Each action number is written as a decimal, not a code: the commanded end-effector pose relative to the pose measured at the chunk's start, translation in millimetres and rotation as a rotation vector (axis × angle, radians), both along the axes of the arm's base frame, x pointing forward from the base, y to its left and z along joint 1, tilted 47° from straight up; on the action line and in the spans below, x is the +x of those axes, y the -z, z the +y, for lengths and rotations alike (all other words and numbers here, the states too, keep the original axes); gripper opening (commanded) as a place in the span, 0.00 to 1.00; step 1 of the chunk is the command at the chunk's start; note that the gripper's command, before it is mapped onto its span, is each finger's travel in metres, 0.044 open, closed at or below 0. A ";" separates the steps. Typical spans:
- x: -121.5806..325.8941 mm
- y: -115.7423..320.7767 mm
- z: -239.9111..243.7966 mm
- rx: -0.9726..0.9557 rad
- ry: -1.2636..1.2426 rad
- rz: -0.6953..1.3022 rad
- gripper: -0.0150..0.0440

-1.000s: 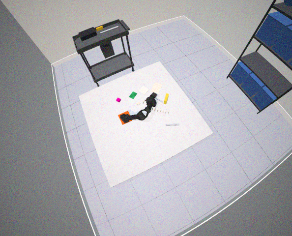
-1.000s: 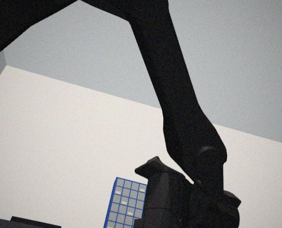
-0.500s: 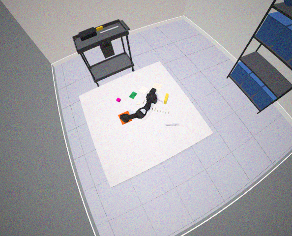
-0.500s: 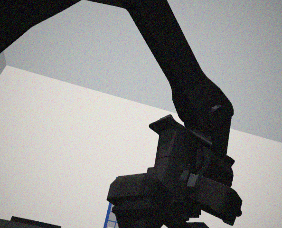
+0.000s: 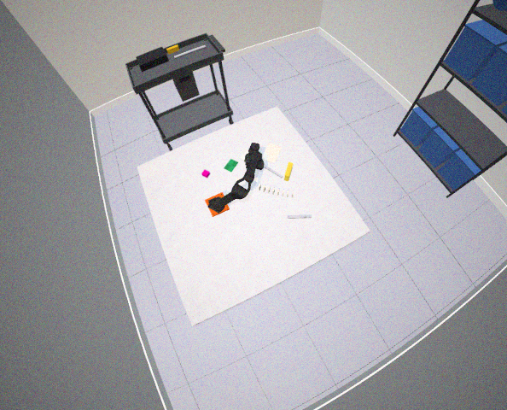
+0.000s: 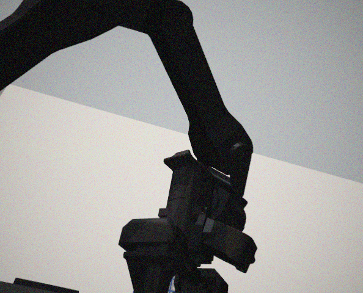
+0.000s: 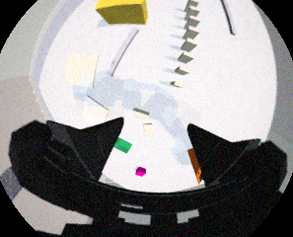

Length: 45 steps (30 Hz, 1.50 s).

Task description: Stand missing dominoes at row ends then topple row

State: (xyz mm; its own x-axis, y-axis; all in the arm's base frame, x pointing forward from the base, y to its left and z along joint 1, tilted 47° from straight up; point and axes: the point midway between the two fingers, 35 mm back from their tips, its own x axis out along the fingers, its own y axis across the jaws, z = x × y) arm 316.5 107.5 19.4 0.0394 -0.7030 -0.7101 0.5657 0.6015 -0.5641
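The arm [image 5: 241, 190] [image 6: 203, 85] was matte black all over, with long, smooth links, angular bends and bulky, rounded joints. Its gripper [image 6: 191, 280] [image 7: 157, 122] had black, wedge-shaped fingers tapering to points, set on a broad, curved black body.

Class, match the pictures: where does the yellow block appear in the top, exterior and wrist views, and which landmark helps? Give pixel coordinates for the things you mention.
Top: the yellow block [image 5: 288, 171] [image 7: 121, 12] lies right of the arm.
Exterior: not in it.
Wrist: at the upper edge, left of centre.
Shared landmark, top and wrist: the domino row [image 5: 273, 191] [image 7: 188, 45].
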 end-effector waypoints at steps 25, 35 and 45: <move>-52.4 126.0 -50.4 -0.033 -0.145 0.178 1.00; -52.7 129.7 -54.9 -0.034 -0.145 0.178 1.00; -52.7 129.7 -54.9 -0.034 -0.145 0.178 0.56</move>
State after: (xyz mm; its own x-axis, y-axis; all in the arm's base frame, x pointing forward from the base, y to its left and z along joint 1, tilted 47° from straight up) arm 264.9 53.8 -109.8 0.0181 -0.7195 -0.6943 0.3703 0.6498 -0.6638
